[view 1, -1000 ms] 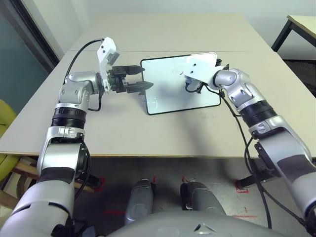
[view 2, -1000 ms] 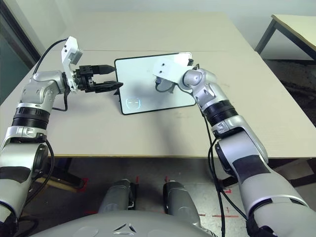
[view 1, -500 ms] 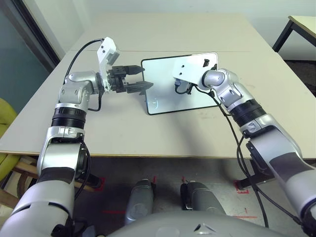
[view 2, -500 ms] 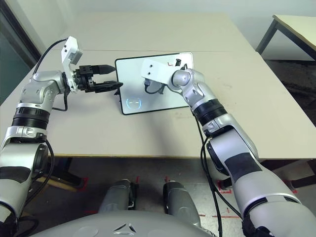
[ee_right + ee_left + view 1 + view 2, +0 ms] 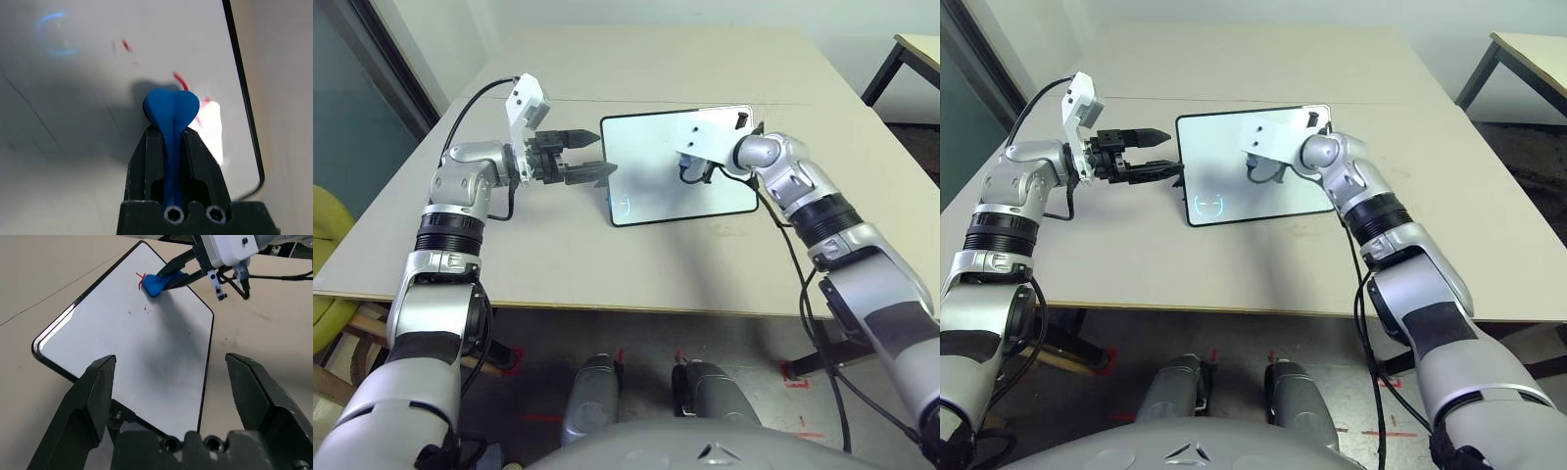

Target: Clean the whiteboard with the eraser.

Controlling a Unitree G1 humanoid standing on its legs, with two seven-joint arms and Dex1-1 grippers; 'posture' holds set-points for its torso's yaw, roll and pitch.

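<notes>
The counter (image 5: 636, 255) carried the whiteboard (image 5: 646, 186), which stood tilted near its middle, between the robot's two arms. The left hand (image 5: 587, 157) hovered level just beside the board's left edge, its two black fingers (image 5: 93, 396) spread wide with nothing between them; seen from the left wrist, the board's near rim sat in the gap between those fingers without clearly touching either.

The right hand (image 5: 171, 139) reached in from the right side, pointing down and leftward at the board's upper right part. Its fingers were pinched tight on the eraser (image 5: 170, 108), a small bright blue block whose rounded end stuck out past the fingertips and pressed against the white surface. The eraser (image 5: 155, 283) lay close to the board's right-hand black frame, near the far corner.

Just beside the eraser's tip, red marks (image 5: 180, 81) showed on the board: a short red stroke and a fainter smear next to it, with a few small red specks (image 5: 126, 46) a little further in towards the board's middle. The rest of the white surface had a few thin dark lines on it, with a bluish ring of reflected light (image 5: 1207, 204) low on the left part.

Beyond the board the pale counter stretched away bare to the wall.
</notes>
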